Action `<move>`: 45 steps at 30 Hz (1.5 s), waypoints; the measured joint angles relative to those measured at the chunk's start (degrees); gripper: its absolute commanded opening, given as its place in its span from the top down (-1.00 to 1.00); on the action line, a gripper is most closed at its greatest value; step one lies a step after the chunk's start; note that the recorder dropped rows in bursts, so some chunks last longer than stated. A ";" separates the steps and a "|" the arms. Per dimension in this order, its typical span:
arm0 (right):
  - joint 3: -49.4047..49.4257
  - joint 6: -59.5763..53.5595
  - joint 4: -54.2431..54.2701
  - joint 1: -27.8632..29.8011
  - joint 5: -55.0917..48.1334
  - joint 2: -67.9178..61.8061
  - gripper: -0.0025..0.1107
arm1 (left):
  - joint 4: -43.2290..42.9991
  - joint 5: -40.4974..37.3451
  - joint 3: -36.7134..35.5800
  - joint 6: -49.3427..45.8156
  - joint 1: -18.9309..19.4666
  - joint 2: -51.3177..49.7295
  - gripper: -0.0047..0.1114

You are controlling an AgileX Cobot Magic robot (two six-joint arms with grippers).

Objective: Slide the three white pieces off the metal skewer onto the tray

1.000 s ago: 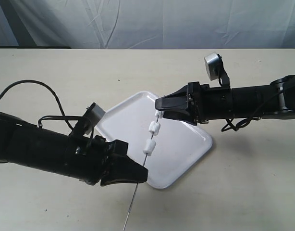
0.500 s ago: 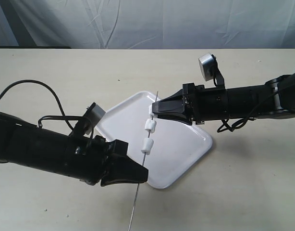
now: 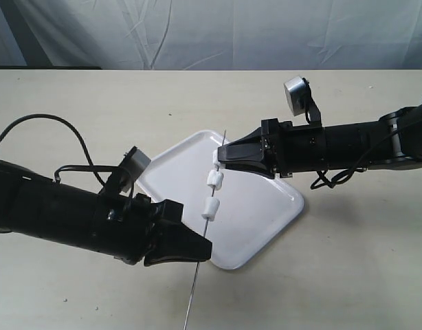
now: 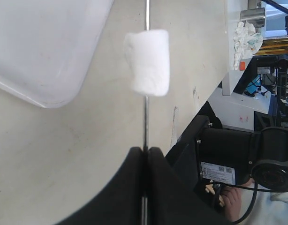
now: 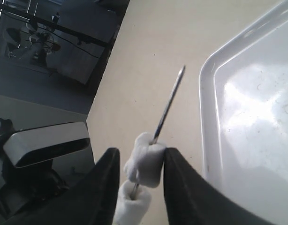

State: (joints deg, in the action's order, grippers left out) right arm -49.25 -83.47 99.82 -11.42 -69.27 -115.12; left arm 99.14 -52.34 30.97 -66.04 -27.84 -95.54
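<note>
**Skewer gripped at both ends above the tray**

A pale beige table (image 3: 73, 103) runs back to a wrinkled grey-white cloth backdrop (image 3: 197, 34). At the centre of the exterior view lies a flat white rectangular plastic tray (image 3: 259, 213), turned corner-on. A thin grey metal skewer (image 3: 201, 258) slants up across its left part, with three white marshmallow-like cylindrical pieces (image 3: 216, 180) threaded on it.

The left gripper (image 3: 205, 251), at lower centre, is pressed tight together on the rod by the tray's lower-left rim. A stretch of bare rod separates it from the lowest piece (image 3: 209, 208). The right gripper (image 3: 223, 158), reaching in from the right, pinches the topmost piece (image 5: 146, 159) between its black fingers.

The pointed tip pokes free beyond that, near the tray's upper-left rim. To the right of the rod the tray floor lies bare. The tail end runs to the bottom edge of the frame.
</note>
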 measured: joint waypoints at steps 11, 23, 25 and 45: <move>0.00 0.15 0.00 0.00 0.00 0.00 0.37 | 0.00 0.00 0.00 0.00 0.00 0.00 0.92; 0.00 0.05 0.00 0.00 0.00 0.00 0.46 | 0.00 0.00 0.00 0.00 0.00 0.00 0.92; 0.00 0.05 0.00 0.00 0.00 0.00 0.46 | 0.00 0.00 0.00 0.00 0.00 0.00 0.92; 0.00 -0.07 0.00 -0.10 1.97 0.00 0.53 | 0.00 0.00 0.00 -0.12 0.00 0.00 0.92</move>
State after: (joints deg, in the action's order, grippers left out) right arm -49.25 -83.54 99.82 -11.52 -67.30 -115.12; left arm 99.14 -52.34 30.97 -66.16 -27.84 -95.54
